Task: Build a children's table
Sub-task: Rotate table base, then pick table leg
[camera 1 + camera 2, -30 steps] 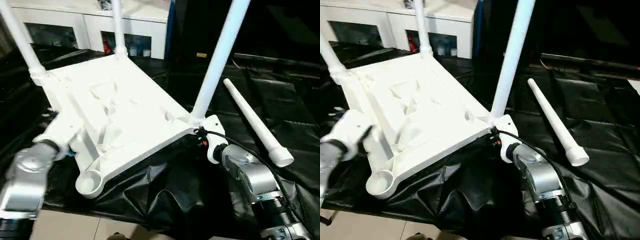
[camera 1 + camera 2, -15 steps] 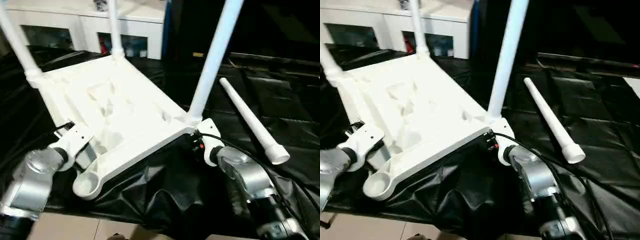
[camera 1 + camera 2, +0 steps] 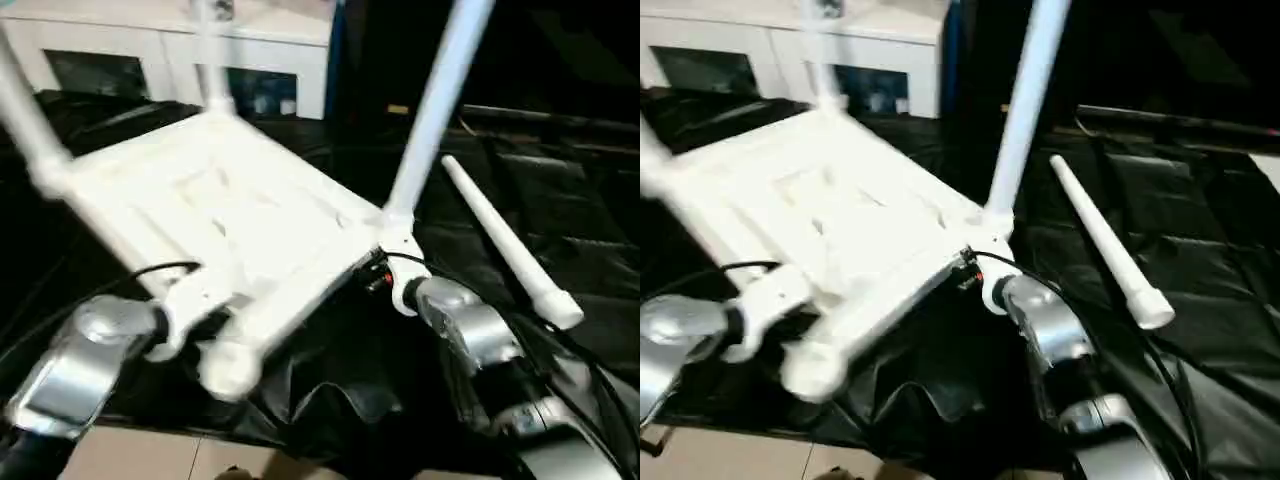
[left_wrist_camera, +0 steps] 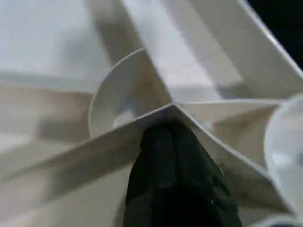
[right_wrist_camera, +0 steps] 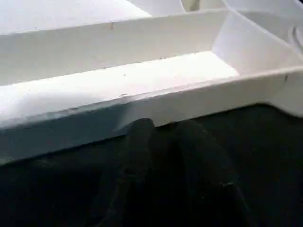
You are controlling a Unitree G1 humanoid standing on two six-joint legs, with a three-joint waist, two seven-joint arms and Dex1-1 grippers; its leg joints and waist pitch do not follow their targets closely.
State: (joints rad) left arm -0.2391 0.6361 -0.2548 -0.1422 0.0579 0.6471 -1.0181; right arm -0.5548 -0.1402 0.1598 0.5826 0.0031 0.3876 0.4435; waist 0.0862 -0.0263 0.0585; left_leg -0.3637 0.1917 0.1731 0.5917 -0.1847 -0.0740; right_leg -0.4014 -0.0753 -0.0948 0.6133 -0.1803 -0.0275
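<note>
While the upturned children's table (image 3: pixel 210 210) is being turned on the black sheet (image 3: pixel 560 230), three legs are seen socketed and the fourth leg (image 3: pixel 505 245) lies beside it. The left gripper (image 4: pixel 175 137) is closed against a rib; whether the right gripper (image 5: pixel 163 127), narrowly parted under the edge, holds anything cannot be told.

The white table top (image 3: pixel 230 215) lies underside up, three legs (image 3: pixel 440 110) upright, one leg (image 3: pixel 505 245) loose beside it.

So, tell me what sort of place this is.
Probably an indoor room set up as a work area: a black plastic sheet covers the work surface under the upturned white table, a white cabinet stands behind, and tiled floor shows below.
</note>
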